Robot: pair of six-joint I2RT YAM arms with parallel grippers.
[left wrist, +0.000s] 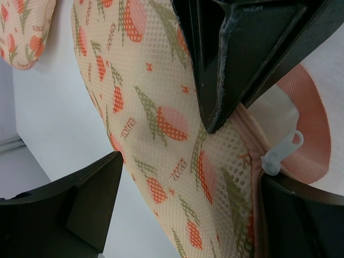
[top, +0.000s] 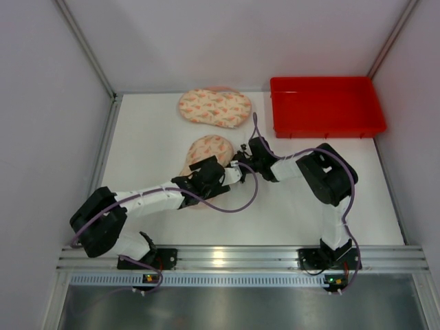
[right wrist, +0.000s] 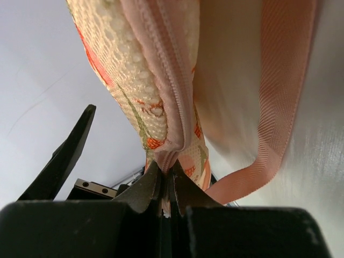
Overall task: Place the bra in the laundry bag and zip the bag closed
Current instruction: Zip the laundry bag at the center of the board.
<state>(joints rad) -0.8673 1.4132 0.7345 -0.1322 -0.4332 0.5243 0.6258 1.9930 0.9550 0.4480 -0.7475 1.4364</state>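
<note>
Overhead, both arms meet mid-table on the laundry bag (top: 210, 148). A second patterned piece (top: 214, 108) lies at its 12 o'clock and the red bin (top: 326, 106) at 2, with bare table (top: 151, 137) toward 9.

At the left wrist, the left gripper (left wrist: 166, 142) stands released astride the mesh, the zipper pull (left wrist: 282, 153) at 3 o'clock beside pale fabric (left wrist: 274, 110) (possibly the bra).

At the right wrist, the right gripper (right wrist: 166, 180) is clenched on the zipper seam. A missed grab at the pull could drag the bag loose.

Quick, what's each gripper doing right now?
Left gripper: open, fingers straddling the laundry bag, not clamped on it.
Right gripper: closed, pinching the laundry bag at its zipper edge.
</note>
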